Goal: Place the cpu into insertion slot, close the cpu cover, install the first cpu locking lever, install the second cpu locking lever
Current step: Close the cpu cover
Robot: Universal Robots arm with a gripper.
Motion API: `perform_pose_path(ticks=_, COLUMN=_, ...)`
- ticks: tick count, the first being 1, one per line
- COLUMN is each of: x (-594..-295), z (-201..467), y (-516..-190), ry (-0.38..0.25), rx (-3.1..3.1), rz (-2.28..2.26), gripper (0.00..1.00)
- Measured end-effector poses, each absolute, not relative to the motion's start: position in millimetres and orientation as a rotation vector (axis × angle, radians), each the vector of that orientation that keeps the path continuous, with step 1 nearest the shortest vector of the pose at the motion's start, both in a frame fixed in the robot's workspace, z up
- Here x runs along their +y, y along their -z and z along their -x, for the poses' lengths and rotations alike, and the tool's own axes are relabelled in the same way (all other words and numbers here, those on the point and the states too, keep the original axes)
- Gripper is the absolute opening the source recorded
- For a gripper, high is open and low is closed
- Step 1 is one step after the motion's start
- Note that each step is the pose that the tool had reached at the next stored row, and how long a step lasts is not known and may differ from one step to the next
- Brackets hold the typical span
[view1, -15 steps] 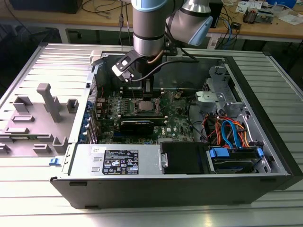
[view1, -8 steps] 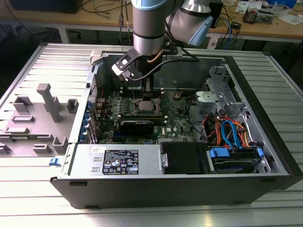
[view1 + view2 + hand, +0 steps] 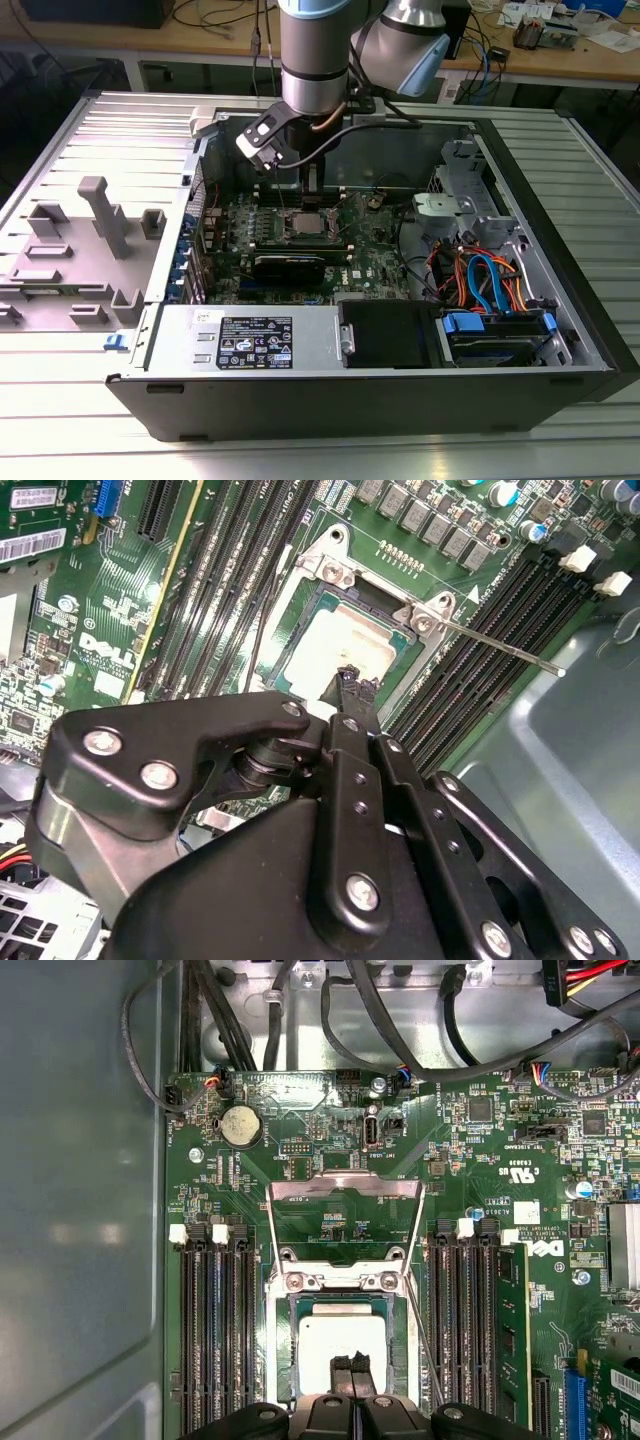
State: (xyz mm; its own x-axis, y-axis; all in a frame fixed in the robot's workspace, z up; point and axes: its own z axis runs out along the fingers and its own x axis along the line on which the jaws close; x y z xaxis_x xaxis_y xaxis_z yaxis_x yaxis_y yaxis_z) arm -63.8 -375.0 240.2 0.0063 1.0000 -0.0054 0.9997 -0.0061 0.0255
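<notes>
First wrist view: the black two-fingered gripper [image 3: 352, 1372], fingertips pressed together around nothing, was held right over the dull silver square cpu [image 3: 340, 1332], seated in the silver-rimmed square insertion slot [image 3: 282, 1350]. The thin silvery cpu cover [image 3: 345, 1188] was seen standing open just beyond, mid-frame in the exterior view.

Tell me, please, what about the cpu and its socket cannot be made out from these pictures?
1. Contact: in both wrist views the gripper covers the spot beneath its tips, so whether it touches the cpu or hovers cannot be told.
2. The insertion slot rim under the gripper: first wrist view, hidden by the gripper's body.
3. Seating of the cpu: exterior view, too small, with the arm partly in front.
</notes>
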Motion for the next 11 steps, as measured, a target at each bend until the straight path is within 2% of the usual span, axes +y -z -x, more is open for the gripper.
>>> perform_pose_path(ticks=11, x=-375.0, z=63.8, y=-242.5, ry=-0.022, rx=2.199, rz=-2.213, gripper=0.11)
